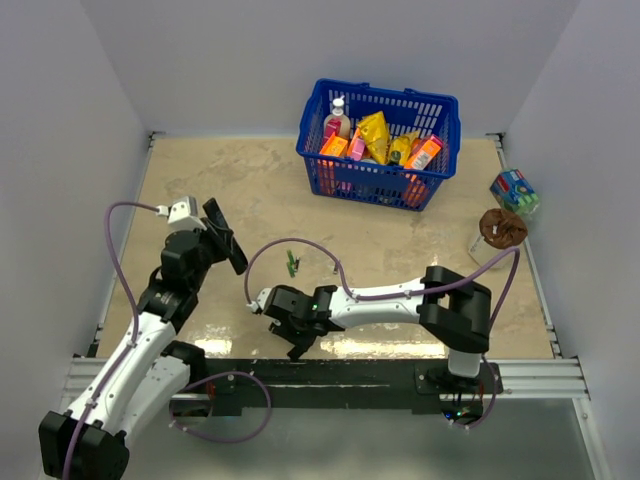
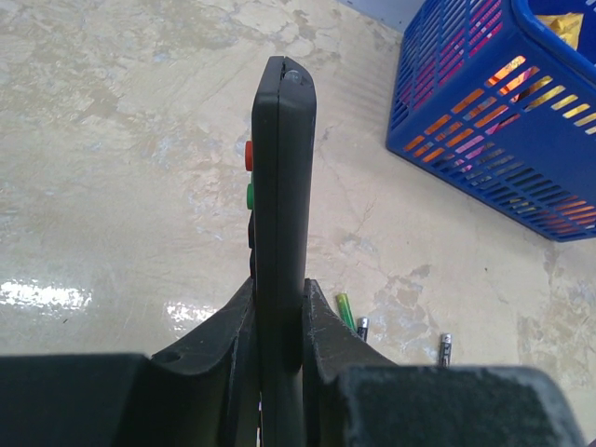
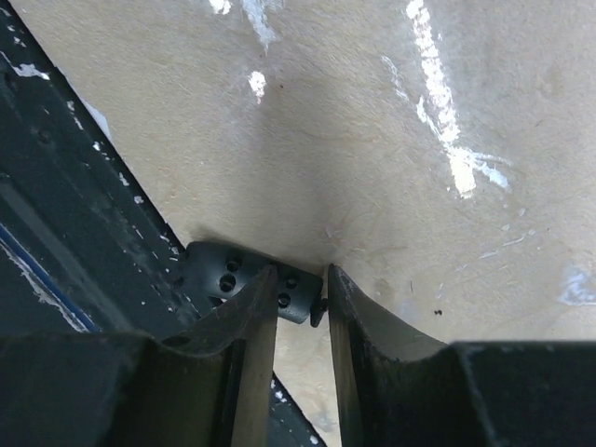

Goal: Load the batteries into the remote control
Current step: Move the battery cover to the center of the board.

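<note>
At bottom centre of the left wrist view, the fingers [image 2: 328, 340] hide the lower end of the remote control [image 2: 282, 186] and cover part of the batteries [image 2: 345, 310]. The blue basket [image 2: 494, 121] runs off the upper right edge. In the right wrist view, lower left, a finger half hides a black holed piece [image 3: 233, 275]; you cannot tell what it is.

The far-left corner and middle of the worktop [image 1: 230, 180] lie open. A blue basket [image 1: 372, 186] fills the far edge right of centre; a cup [image 1: 502, 228] and box [image 1: 514, 190] crowd the right edge. The right arm [image 1: 385, 300] stretches along the near edge, its purple cable [image 1: 270, 245] arching just beside the batteries [image 1: 291, 263].
</note>
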`<state>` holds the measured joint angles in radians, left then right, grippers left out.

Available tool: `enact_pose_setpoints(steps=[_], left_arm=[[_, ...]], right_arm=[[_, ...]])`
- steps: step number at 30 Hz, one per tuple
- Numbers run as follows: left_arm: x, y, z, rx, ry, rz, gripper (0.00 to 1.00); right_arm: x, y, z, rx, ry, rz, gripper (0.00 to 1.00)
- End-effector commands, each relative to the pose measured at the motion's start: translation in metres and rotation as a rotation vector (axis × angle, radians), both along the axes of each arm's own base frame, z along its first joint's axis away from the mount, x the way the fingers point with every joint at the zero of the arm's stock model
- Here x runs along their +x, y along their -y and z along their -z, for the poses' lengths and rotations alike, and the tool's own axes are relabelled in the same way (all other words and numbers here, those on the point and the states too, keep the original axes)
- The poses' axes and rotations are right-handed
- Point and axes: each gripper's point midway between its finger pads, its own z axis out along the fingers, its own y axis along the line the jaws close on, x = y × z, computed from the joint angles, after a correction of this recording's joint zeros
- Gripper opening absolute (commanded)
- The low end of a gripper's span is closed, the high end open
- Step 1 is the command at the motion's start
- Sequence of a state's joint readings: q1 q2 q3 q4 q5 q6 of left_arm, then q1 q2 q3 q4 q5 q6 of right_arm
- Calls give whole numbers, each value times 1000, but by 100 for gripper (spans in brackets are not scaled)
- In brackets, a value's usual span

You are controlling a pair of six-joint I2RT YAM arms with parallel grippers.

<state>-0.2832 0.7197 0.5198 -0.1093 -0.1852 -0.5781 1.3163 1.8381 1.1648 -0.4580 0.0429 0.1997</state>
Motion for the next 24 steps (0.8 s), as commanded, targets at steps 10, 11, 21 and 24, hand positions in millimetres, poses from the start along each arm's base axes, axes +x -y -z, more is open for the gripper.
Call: enact_pose_setpoints(steps=[10,11,21,24], left_arm=[[7,-4,-8,74,69,17,0],[8,-6,-8,81,68,9,0],[14,-8,-19,112,111,10,0],[15,-7,-22,115,124,17,0]], right_arm=[[11,47,5,-102,52,169,23],[14,55,5,-117,58,199,22],[95,140,-14,-114,108,744,20],[115,164,-27,-122,157,841,21]])
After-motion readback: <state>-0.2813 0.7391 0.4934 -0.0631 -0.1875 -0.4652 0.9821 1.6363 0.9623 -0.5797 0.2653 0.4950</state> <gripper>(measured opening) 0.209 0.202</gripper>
